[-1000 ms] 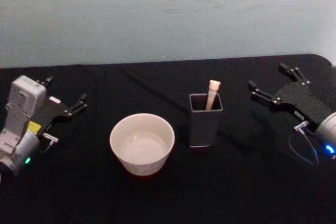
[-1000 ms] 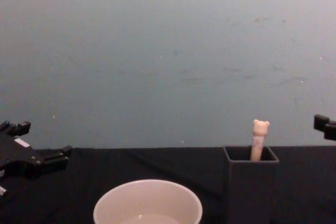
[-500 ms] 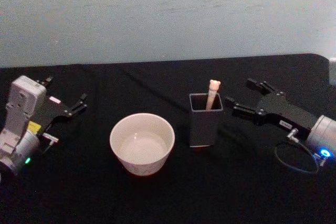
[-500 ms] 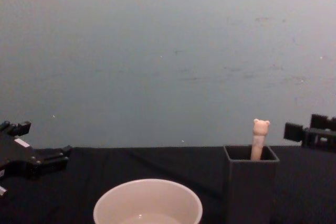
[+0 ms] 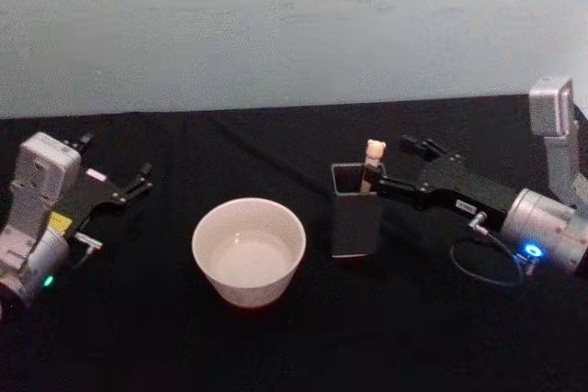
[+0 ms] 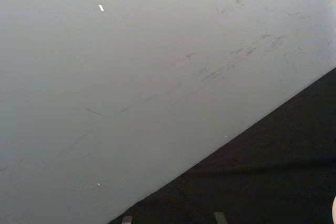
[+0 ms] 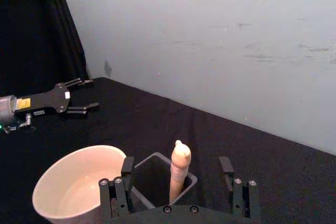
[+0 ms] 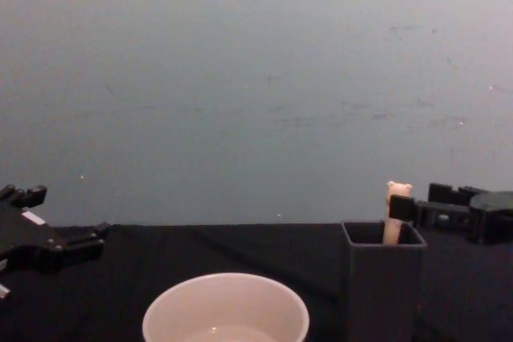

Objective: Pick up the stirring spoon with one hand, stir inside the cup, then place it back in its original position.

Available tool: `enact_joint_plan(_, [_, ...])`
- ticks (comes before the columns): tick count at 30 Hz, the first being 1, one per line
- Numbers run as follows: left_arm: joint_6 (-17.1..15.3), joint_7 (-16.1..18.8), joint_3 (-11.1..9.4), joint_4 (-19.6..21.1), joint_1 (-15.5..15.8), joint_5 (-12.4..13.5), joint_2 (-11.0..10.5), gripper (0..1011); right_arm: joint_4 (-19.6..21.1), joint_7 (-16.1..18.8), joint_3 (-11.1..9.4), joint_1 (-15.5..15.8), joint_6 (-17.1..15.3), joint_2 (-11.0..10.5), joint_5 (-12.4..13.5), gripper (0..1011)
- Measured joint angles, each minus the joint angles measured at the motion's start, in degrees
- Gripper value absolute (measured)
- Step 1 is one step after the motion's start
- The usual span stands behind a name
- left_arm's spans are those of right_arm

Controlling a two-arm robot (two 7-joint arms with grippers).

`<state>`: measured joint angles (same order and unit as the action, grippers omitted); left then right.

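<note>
Black table point(image 5: 276, 355): right gripper point(image 5: 391, 164), 2 fingers apart, flanks the stirring spoon point(image 5: 372, 161); skewed closing could tip the holder point(image 5: 356, 222) (left gripper point(image 5: 115, 162) parked leftward, fingers apart).

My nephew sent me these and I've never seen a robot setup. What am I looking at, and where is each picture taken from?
It is a robot with two arms, each ending in a gripper. One picture looks down from its head, one looks forward from its chest, and one comes from each wrist. On the black table stand a white cup and a dark holder with a bear-topped stirring spoon in it. The right gripper reaches to the spoon, its jaws open on either side of the handle. The left gripper sits at the table's left side, jaws open. Nothing is held.
</note>
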<state>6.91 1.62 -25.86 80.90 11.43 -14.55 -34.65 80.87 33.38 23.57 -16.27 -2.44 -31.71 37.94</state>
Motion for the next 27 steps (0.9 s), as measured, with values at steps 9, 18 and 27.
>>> enact_joint_plan(9, [0.0,0.0,0.0,0.0,0.0,0.0,0.0,1001,-2.2,0.1,0.9,-1.8,0.1,1.7,-0.7,1002])
enact_joint_plan(18, [0.0,0.0,0.0,0.0,0.0,0.0,0.0,1001,-2.9,0.1,1.5,-2.4,0.8,2.4,-1.7,1002])
enact_joint_plan(27, [0.0,0.0,0.0,0.0,0.0,0.0,0.0,1001,-2.8,0.1,1.4,-2.4,0.8,2.3,-1.6,1002])
